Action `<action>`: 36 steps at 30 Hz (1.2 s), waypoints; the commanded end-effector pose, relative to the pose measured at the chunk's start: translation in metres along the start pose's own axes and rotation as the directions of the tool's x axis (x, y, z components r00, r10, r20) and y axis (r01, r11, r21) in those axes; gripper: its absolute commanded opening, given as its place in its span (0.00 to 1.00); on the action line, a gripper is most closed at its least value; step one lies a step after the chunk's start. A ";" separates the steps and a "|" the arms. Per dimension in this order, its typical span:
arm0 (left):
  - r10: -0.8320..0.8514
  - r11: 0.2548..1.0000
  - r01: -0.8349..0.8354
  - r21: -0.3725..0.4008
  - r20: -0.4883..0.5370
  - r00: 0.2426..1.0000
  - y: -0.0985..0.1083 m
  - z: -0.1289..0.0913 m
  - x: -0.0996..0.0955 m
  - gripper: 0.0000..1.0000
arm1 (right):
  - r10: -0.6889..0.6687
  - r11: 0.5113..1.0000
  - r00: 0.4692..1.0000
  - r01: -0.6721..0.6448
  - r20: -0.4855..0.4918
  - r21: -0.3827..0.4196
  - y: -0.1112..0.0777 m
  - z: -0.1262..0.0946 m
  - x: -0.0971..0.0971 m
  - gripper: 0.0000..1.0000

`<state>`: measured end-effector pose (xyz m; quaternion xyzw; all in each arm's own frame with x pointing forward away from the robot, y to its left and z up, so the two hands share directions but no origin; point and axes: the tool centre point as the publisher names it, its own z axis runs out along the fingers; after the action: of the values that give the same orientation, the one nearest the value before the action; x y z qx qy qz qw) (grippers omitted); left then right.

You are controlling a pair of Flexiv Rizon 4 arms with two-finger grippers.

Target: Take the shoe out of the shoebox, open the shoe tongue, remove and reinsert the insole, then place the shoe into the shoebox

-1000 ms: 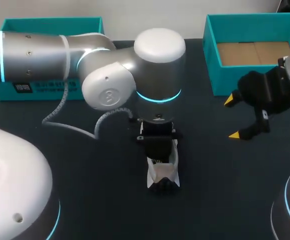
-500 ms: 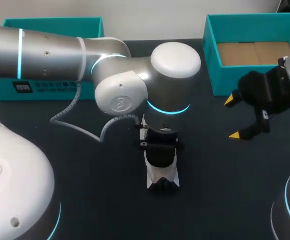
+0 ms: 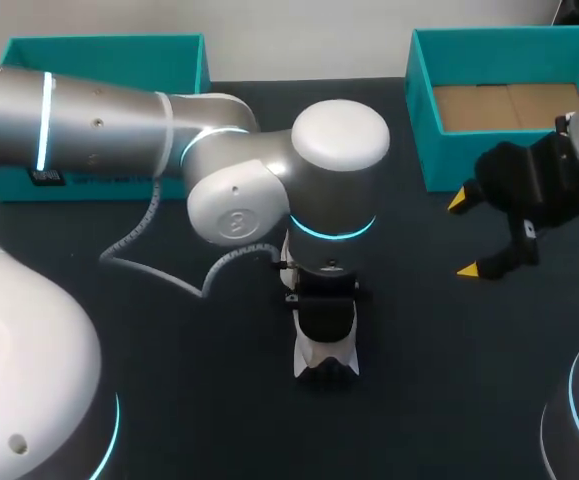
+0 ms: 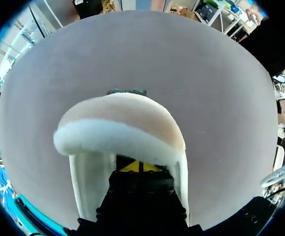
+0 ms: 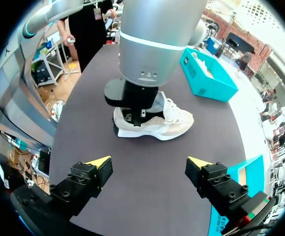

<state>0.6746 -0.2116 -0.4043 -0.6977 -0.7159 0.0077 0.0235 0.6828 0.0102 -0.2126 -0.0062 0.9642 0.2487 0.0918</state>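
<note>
Now your left pincer point(image 4: 140, 167) is down in the shoe point(image 3: 326, 360), your right pincer point(image 5: 149, 166) is open
The shoe stands on its sole near the middle of the bench point(image 3: 449, 390), outside the shoebox point(image 3: 424, 130), which sits well apart at the far right. The left pincer comes from above into the shoe's opening by the heel; it is closed there. The right pincer hangs above the bench near the shoebox, holding nothing

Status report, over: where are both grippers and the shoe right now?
Left gripper down inside the shoe; shoe on its sole on the table. Right gripper open, empty, hovering between shoe and shoebox.
</note>
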 end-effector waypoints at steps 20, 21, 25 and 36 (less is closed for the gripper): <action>-0.019 0.999 0.016 0.034 0.089 0.996 0.001 0.012 -0.018 0.00 | 0.000 1.000 1.000 0.000 0.001 0.001 0.000 0.001 0.000 1.00; -0.019 0.999 0.016 0.034 0.095 0.995 0.001 0.012 -0.019 0.00 | 0.000 1.000 1.000 0.000 0.001 0.001 0.000 0.001 0.000 1.00; -0.023 0.999 0.020 0.036 0.107 0.994 0.002 0.013 -0.022 0.00 | 0.000 1.000 1.000 0.000 0.001 0.001 0.000 0.001 0.000 1.00; -0.039 0.999 0.035 0.023 0.178 0.983 0.005 -0.002 -0.021 0.00 | 0.000 1.000 1.000 0.000 0.001 0.001 0.000 0.001 0.000 1.00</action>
<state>0.6806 -0.2386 -0.4021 -0.6807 -0.7283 0.0738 -0.0278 0.6828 0.0102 -0.2130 -0.0062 0.9641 0.2491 0.0919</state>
